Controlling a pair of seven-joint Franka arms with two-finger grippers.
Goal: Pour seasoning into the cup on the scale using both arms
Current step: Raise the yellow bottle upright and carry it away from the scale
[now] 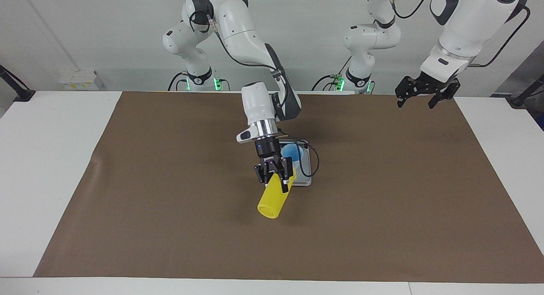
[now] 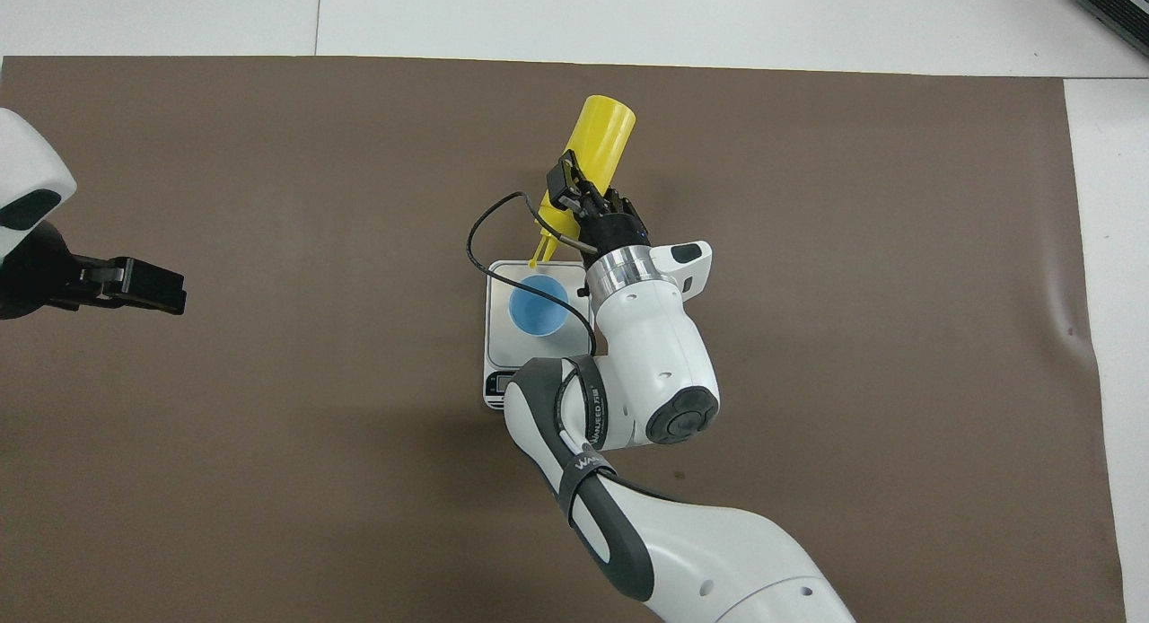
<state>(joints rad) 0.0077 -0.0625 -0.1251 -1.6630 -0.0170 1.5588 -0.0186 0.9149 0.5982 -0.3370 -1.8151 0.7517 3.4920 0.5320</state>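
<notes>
The yellow bottle (image 1: 272, 197) hangs tilted in the air, its nozzle aimed down toward the blue cup (image 1: 293, 153) and its flat base raised away from the robots. The right gripper (image 1: 276, 175) has its jaws pinching the bottle near the shoulder. The cup stands upright on the scale (image 1: 302, 177), which lies on the brown mat (image 1: 170, 201) near the middle of the counter (image 1: 51, 159).

Seen from above, the nozzle tip sits at the cup's rim, not over its middle, so a squeeze or steeper tilt may drop seasoning onto the scale plate. The loose cap strap dangles beside the nozzle and may catch the stream or tip the light cup. The bottle could also swing in its narrow grip.

The left gripper (image 1: 426, 91) waits with jaws spread over the mat at the left arm's end of the counter.
</notes>
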